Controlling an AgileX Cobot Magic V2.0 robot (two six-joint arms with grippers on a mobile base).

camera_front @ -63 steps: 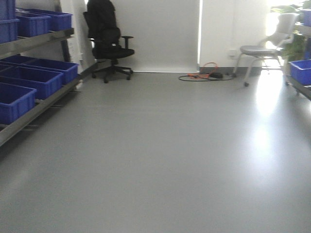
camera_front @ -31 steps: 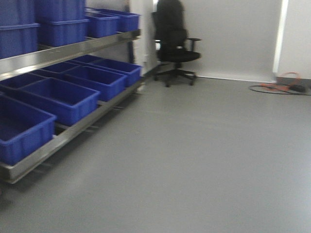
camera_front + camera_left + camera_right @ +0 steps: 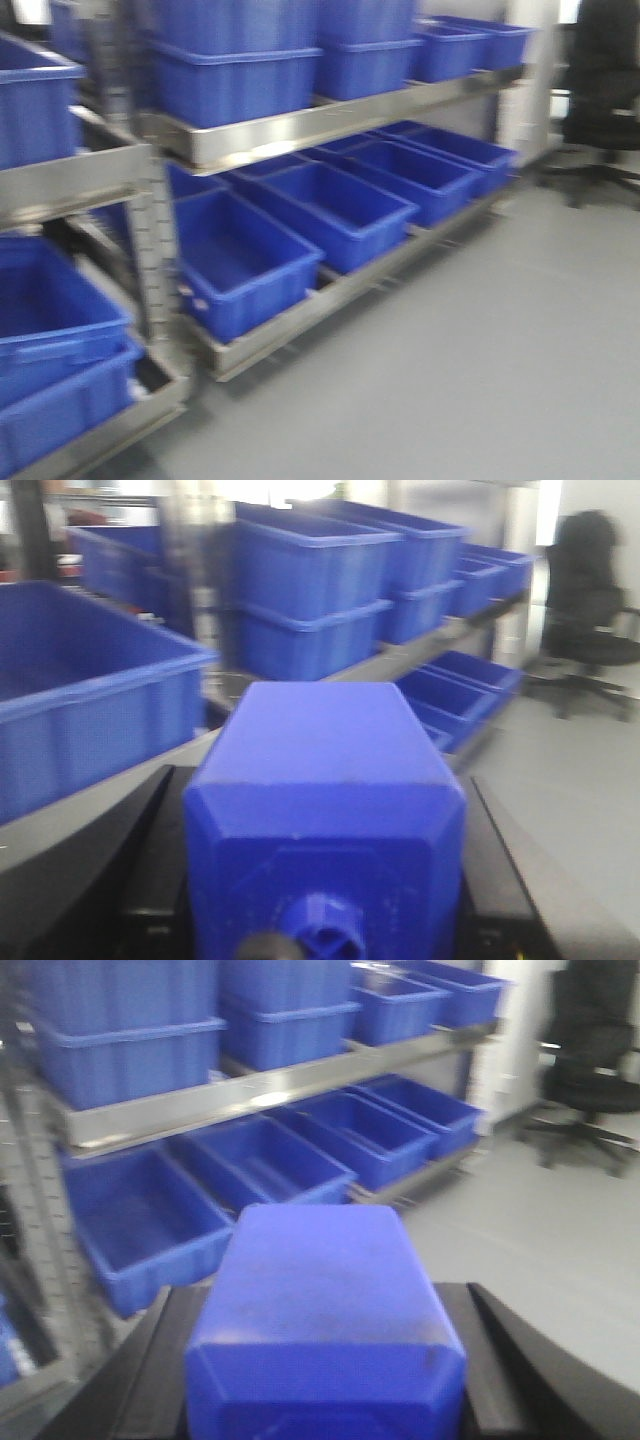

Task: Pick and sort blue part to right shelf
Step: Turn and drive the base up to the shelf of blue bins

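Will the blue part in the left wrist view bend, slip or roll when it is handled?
Probably stiff: the blue part shows crisp flat faces between the black fingers. Likely light, looking like moulded plastic. Its flat sides should resist rolling, though smooth faces may slip.

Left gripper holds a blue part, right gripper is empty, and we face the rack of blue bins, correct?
No. The right gripper is not empty: the right wrist view shows it clamped on a blue part too. The rest holds.
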